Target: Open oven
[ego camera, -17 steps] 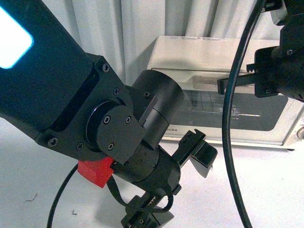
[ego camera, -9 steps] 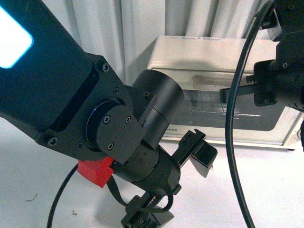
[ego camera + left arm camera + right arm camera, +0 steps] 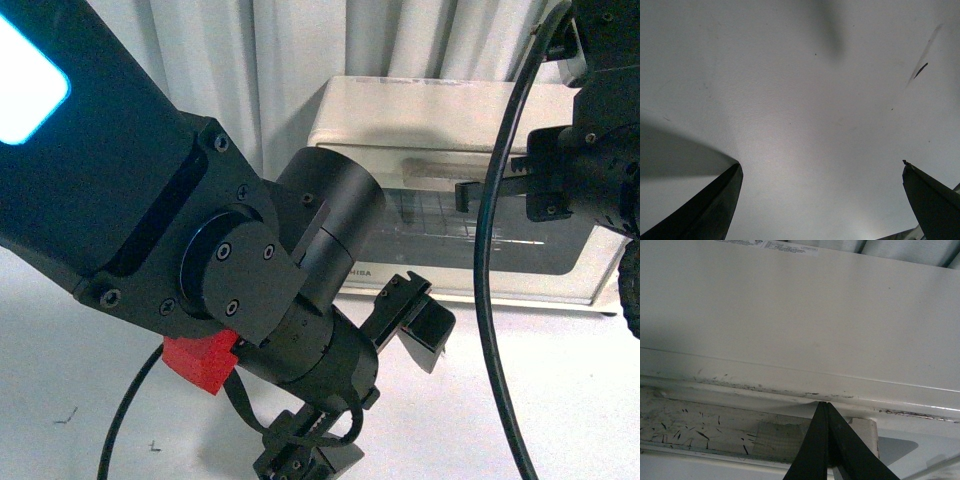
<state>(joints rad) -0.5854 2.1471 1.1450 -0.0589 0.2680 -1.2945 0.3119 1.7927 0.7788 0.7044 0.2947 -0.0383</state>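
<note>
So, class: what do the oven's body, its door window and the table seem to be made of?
Oven body: probably painted metal; cream, smooth, soft sheen. Door window: looks like glass; see-through, the interior shows behind it. Table: matte white, faintly textured, scuffed; material unclear.

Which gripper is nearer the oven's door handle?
Right. The right gripper has its shut fingertips at the door handle; the left gripper hangs open over the white table, short of the oven.

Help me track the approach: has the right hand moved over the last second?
Yes. Judged against the oven, the right hand has dropped slightly down its front.
</note>
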